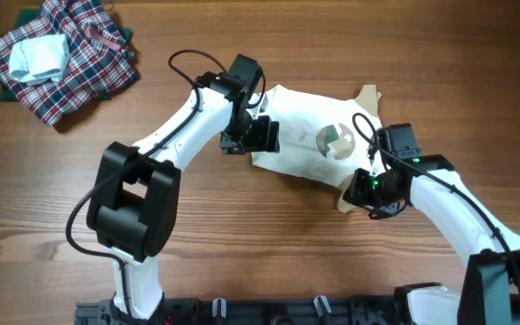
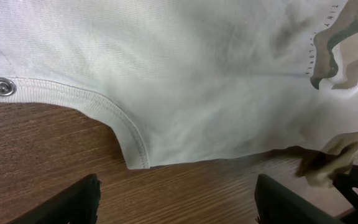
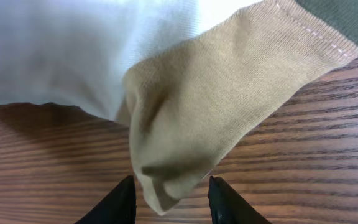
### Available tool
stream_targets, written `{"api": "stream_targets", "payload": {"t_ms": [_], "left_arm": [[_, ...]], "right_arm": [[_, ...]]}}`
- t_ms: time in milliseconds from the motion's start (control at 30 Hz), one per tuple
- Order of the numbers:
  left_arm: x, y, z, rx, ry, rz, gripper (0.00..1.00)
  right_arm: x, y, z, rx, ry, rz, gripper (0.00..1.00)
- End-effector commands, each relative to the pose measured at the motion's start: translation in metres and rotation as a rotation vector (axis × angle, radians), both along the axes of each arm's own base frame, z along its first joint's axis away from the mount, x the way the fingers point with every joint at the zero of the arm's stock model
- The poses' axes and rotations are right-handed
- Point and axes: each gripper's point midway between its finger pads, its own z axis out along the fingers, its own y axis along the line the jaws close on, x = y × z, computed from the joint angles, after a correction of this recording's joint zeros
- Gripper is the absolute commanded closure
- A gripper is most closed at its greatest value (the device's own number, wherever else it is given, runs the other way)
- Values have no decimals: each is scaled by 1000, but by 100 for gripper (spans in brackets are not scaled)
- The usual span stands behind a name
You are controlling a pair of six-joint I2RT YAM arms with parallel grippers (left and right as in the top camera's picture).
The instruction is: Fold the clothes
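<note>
1. White cotton with tan parts, the garment (image 1: 310, 135) lies spread but rumpled on the wooden table (image 1: 242, 262), right of centre. Its round print (image 1: 335, 140) faces up, and it sits well apart from the plaid heap (image 1: 70, 63) in the far left corner.
2. We judge the tan sleeve (image 3: 229, 106) to be the weak spot. Its tip is bunched and curled, so a pull on so little cloth could let it slip free or lay a lumpy, skewed crease.
3. At the other side, the hem (image 2: 129, 134) lies flat on the wood. A close aimed too high would catch nothing. One aimed too low might scrape the table or take a single layer, dragging the body instead of folding it.
4. Uneven pulls from the two arms could slide the whole garment toward one side.
5. Our right gripper (image 3: 171, 205) sits low at the garment's near right corner. Its fingertips are narrowly set either side of the sleeve tip, and we cannot tell whether they pinch it or merely flank it.
6. Our left gripper (image 2: 176, 202) reaches in low at the garment's left edge. Its jaws are spread wide, with only bare wood between them, holding nothing.
</note>
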Motion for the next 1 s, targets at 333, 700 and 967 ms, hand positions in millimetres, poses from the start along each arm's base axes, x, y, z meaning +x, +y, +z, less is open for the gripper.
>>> {"api": "stream_targets", "payload": {"t_ms": [333, 700, 967], "left_arm": [[5, -4, 11, -12, -42, -24, 20], [4, -3, 11, -11, -40, -24, 20], [4, -3, 11, -10, -39, -24, 19]], "right_arm": [[12, 14, -8, 82, -17, -10, 96], [-8, 7, 11, 43, 79, -8, 95], [17, 25, 56, 143, -32, 52, 90]]}}
